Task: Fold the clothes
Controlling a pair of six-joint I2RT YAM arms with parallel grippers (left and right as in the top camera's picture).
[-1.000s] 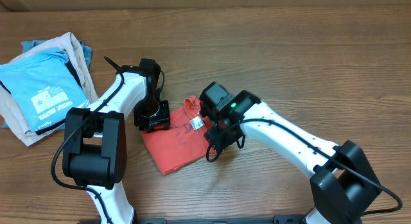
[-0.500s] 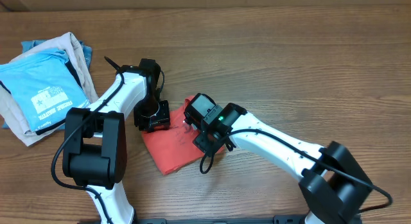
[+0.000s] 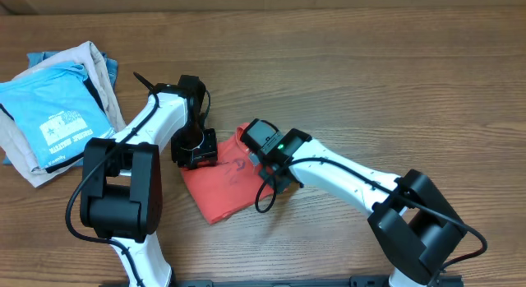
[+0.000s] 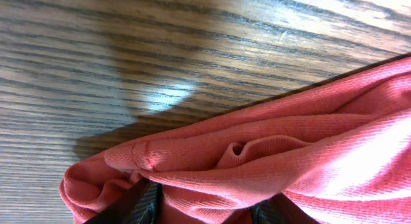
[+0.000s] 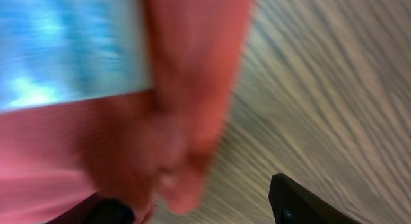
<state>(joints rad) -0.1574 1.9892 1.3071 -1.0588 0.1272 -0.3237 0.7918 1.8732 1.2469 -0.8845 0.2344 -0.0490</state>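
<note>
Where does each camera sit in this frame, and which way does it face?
Overhead: above the table, looking straight down; both arms show, left gripper and right gripper at the coral-red T-shirt.
Left wrist: low, facing the T-shirt's bunched edge and bare wood; dark fingers at the bottom.
Right wrist: blurred, close on the T-shirt; one dark finger at lower right.
All three share the T-shirt and table.
</note>
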